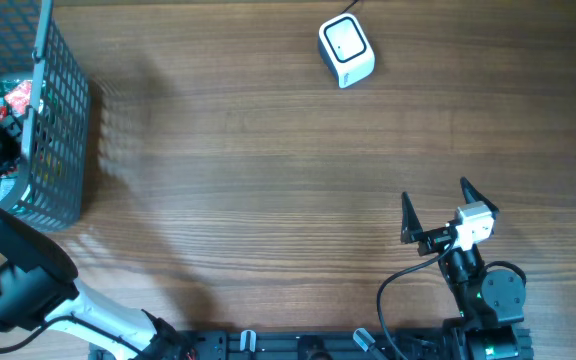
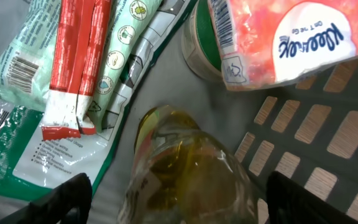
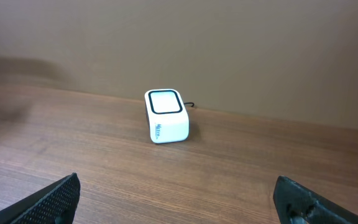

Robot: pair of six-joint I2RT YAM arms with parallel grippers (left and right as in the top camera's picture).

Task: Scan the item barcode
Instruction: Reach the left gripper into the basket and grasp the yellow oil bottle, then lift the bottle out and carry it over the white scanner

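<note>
A clear bottle of yellow-amber liquid point(image 2: 188, 162) lies in the dark mesh basket point(image 1: 63, 130) at the table's far left. My left gripper point(image 2: 179, 200) reaches down into the basket and is open. Its black fingertips point(image 2: 67, 199) stand on either side of the bottle, with gaps showing on both sides. The white barcode scanner point(image 1: 346, 50) sits at the back of the table, right of centre, and the right wrist view has the scanner point(image 3: 166, 116) ahead. My right gripper point(image 1: 434, 190) is wide open and empty above the wood at the front right.
Around the bottle in the basket lie a pink-and-white tissue pack point(image 2: 284, 40), a green-rimmed tub point(image 2: 197, 43), a red-and-white packet point(image 2: 73, 62) and green-and-white pouches point(image 2: 17, 56). The basket's mesh wall point(image 2: 328, 137) is close on the right of the bottle.
</note>
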